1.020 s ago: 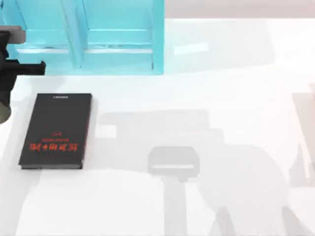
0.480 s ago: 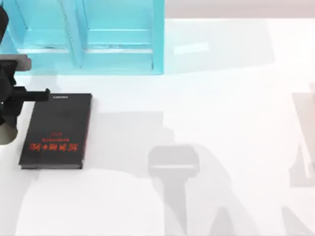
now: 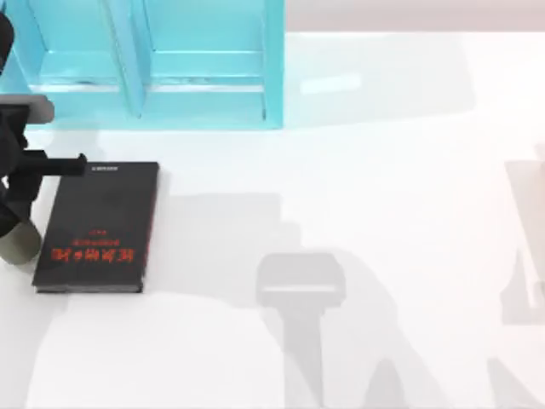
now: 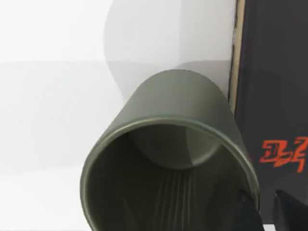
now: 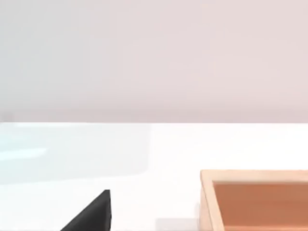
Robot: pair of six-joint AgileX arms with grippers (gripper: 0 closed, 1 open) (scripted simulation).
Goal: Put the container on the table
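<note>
Fingers (image 4: pixel 262 211) of our left gripper (image 3: pixel 15 183) pinch the container's (image 3: pixel 17 247) rim at the surface's (image 3: pixel 383 170) left edge, just beside the black book (image 3: pixel 98 226); lowered carelessly, it could catch the cover and tip.

At the counter's (image 3: pixel 383 170) left edge the left arm (image 3: pixel 15 162) reaches in, its dark body just beside the black book (image 3: pixel 98 226). The olive-brown container (image 3: pixel 17 243) shows below it, touching or nearly touching the book's left side (hard to tell). A turquoise shelf unit (image 3: pixel 162 64) stands along the far left edge.
</note>
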